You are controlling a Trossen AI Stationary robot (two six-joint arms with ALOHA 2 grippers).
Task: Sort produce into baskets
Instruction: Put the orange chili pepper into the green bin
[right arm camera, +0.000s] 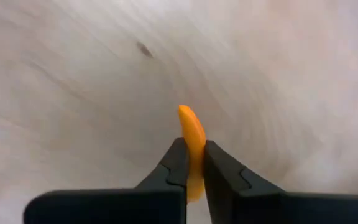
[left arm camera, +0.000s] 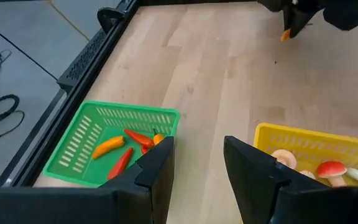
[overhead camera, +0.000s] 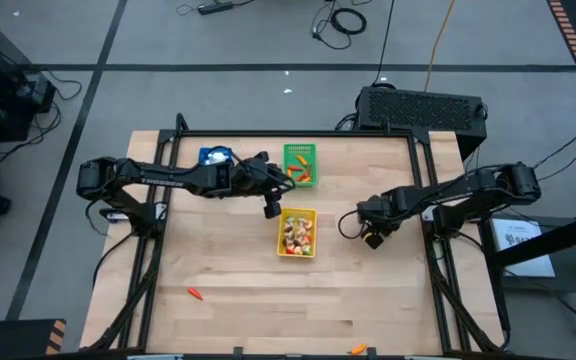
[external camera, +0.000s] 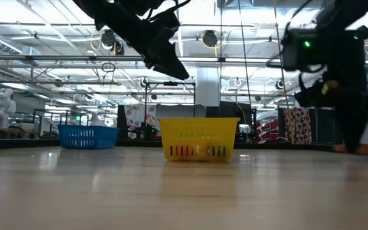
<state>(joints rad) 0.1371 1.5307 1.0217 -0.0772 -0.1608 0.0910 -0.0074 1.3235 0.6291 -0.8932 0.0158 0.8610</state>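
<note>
My right gripper (right arm camera: 193,149) is shut on a small orange carrot-like piece (right arm camera: 191,127), right of the yellow basket (overhead camera: 297,246) in the high view (overhead camera: 372,238). My left gripper (left arm camera: 194,163) is open and empty. It hangs above the table between the green basket (left arm camera: 86,134) and the yellow basket (left arm camera: 291,138). The green basket holds a few orange and red pieces (left arm camera: 120,152). The yellow basket holds white and red mushroom-like pieces (left arm camera: 331,169). The blue basket (overhead camera: 215,157) stands at the back, left of the green one. My right gripper pinches the orange piece between its two fingers, across its length. The piece's pointed end (right arm camera: 186,113) sticks out past the fingertips. The fingers point down from above. In the low view the piece (external camera: 361,149) hangs just above the table.
Two loose orange pieces lie on the table, one near the front left (overhead camera: 196,293) and one at the front edge (overhead camera: 358,349). Bare wood lies between the yellow basket and the front edge. A black box (overhead camera: 420,108) stands behind the table's far right corner.
</note>
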